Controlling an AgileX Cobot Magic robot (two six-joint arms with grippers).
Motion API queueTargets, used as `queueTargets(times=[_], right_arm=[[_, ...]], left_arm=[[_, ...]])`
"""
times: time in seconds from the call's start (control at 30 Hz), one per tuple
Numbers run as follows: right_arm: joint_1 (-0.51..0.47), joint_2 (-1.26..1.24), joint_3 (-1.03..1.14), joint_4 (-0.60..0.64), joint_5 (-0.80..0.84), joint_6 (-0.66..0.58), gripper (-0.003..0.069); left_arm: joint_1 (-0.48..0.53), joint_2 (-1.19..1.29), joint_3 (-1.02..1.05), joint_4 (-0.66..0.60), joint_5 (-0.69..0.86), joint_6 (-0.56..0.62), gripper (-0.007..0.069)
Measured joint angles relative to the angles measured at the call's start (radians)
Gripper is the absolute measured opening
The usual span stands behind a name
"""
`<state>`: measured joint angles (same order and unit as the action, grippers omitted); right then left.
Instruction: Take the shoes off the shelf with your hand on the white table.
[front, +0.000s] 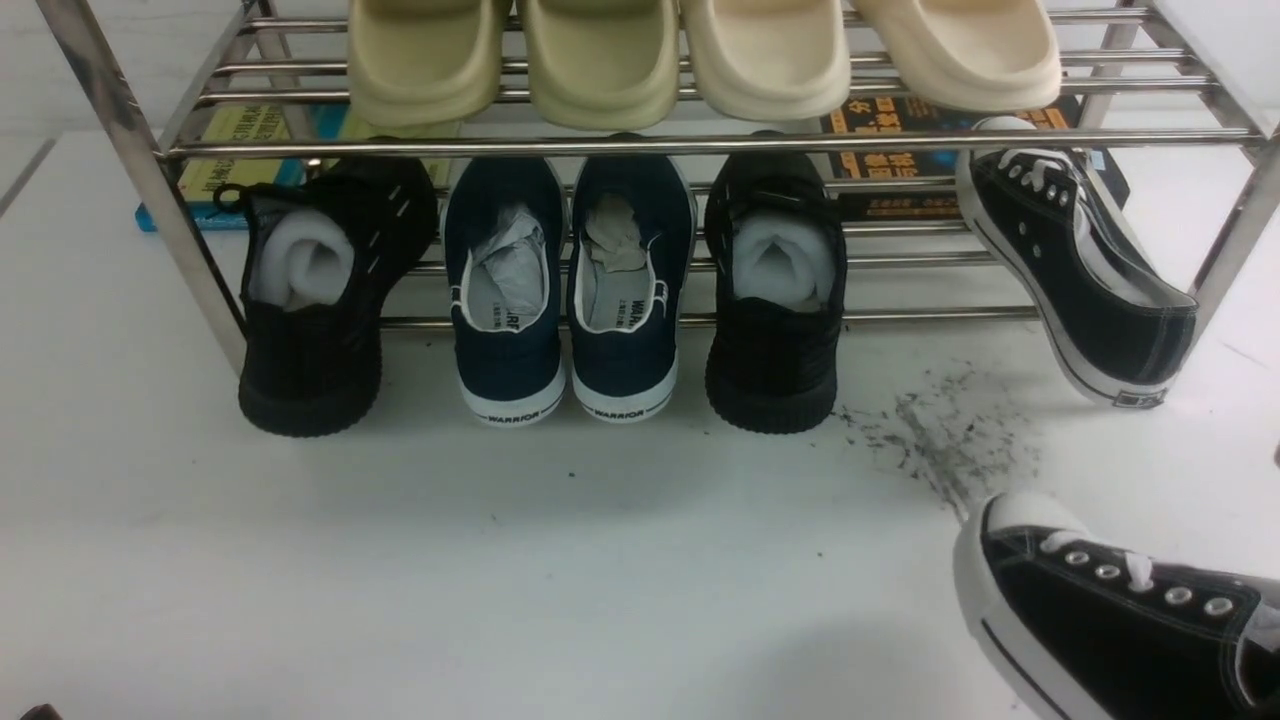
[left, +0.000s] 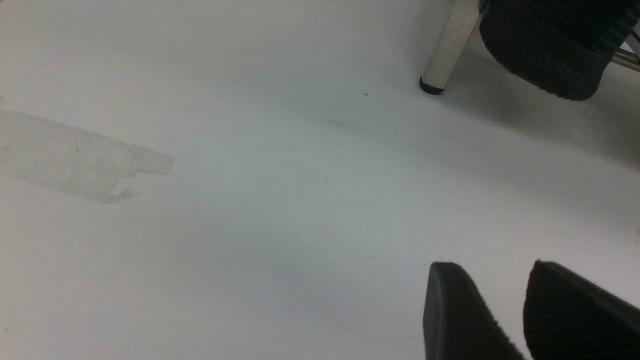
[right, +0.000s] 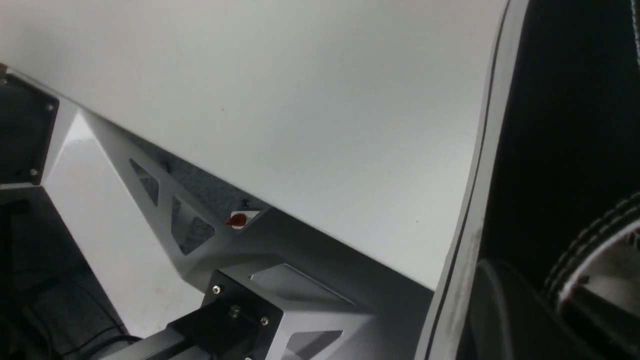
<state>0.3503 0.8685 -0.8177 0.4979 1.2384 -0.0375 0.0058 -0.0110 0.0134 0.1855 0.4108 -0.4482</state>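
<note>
One black canvas sneaker (front: 1075, 290) with white laces leans tilted on the lower tier of the chrome shelf (front: 700, 143), at its right end. The other sneaker (front: 1110, 620) is off the shelf, over the white table (front: 600, 560) at the front right, toe pointing toward the shelf. In the right wrist view its black side and white sole (right: 492, 150) fill the edge, and my right gripper (right: 540, 300) is shut on its side wall near the collar. My left gripper (left: 492, 280) hangs open above bare table (left: 300, 200), with nothing between its fingers.
Beige slippers (front: 700, 50) fill the top tier. Navy WARRIOR slip-ons (front: 570, 290) and two black knit shoes (front: 320, 300) (front: 775, 300) sit on the lower tier. Dark scuff marks (front: 940, 440) lie before the shelf. A shelf leg (left: 447, 50) stands near my left gripper. The table's front edge and robot frame (right: 225, 250) show in the right wrist view.
</note>
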Motion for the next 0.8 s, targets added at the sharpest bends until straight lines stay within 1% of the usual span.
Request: queueTargets(times=[0.17, 0.23, 0.3, 0.4, 0.43, 0.47, 0.5, 0.6, 0.7, 0.8], right_arm=[[0.002, 0.009, 0.002, 0.043, 0.008, 0.014, 0.0007], [0.032, 0.026, 0.002, 0.045, -0.01, 0.027, 0.0007], [0.083, 0.053, 0.002, 0.047, -0.043, 0.044, 0.0007], [0.22, 0.109, 0.002, 0.039, -0.12, 0.081, 0.0008], [0.252, 0.13, 0.002, 0.034, -0.139, 0.093, 0.0008], [0.307, 0.158, 0.002, 0.024, -0.172, 0.111, 0.0008], [0.382, 0.195, -0.001, 0.007, -0.216, 0.136, 0.0009], [0.491, 0.285, -0.031, -0.05, -0.259, 0.204, 0.0009], [0.569, 0.386, -0.1, -0.147, -0.288, 0.305, 0.0009], [0.604, 0.455, -0.159, -0.238, -0.316, 0.377, 0.001]], left_arm=[[0.0, 0.0, 0.0, 0.001, 0.0, 0.0, 0.0242], [0.0, 0.0, 0.0, 0.001, 0.0, 0.0, 0.0242], [0.0, 0.0, 0.0, 0.001, 0.0, 0.0, 0.0242], [0.0, 0.0, 0.0, 0.001, 0.0, 0.0, 0.0242], [0.0, 0.0, 0.0, 0.001, 0.0, 0.0, 0.0242], [0.0, 0.0, 0.0, 0.001, 0.0, 0.0, 0.0242], [0.0, 0.0, 0.0, 0.001, 0.0, 0.0, 0.0242], [0.0, 0.0, 0.0, 0.001, 0.0, 0.0, 0.0242], [0.0, 0.0, 0.0, 0.001, 0.0, 0.0, 0.0242], [0.0, 0.0, 0.0, 0.001, 0.0, 0.0, 0.0242]])
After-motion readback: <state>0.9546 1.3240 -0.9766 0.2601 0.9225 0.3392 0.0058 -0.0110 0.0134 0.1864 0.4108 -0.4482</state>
